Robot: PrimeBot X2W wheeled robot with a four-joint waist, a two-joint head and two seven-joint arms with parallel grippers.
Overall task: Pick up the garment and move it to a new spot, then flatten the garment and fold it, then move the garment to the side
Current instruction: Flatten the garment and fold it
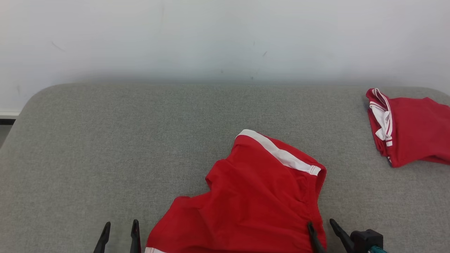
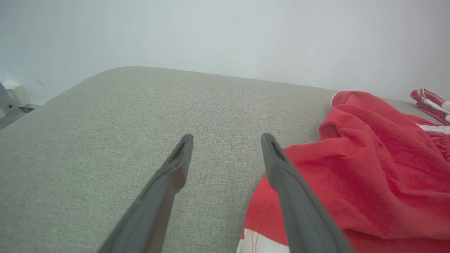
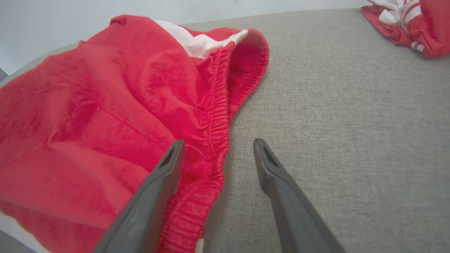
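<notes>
The head view's bottom edge cuts off the near part of the red garment (image 1: 253, 196), so its lower end is out of sight. A second red garment (image 1: 415, 137) runs off that view's right edge, and its folds are too bunched to tell its shape. Of the left tool (image 1: 121, 222) just the two fingertips rise above the bottom edge. The right tool (image 1: 320, 222) is cut off the same way, and whether its left finger touches the waistband cannot be told. The bench (image 1: 105, 147) runs out of frame at its near edge. In the left wrist view, a pale blocky thing (image 2: 14, 98) at the left edge is too cropped to name.
</notes>
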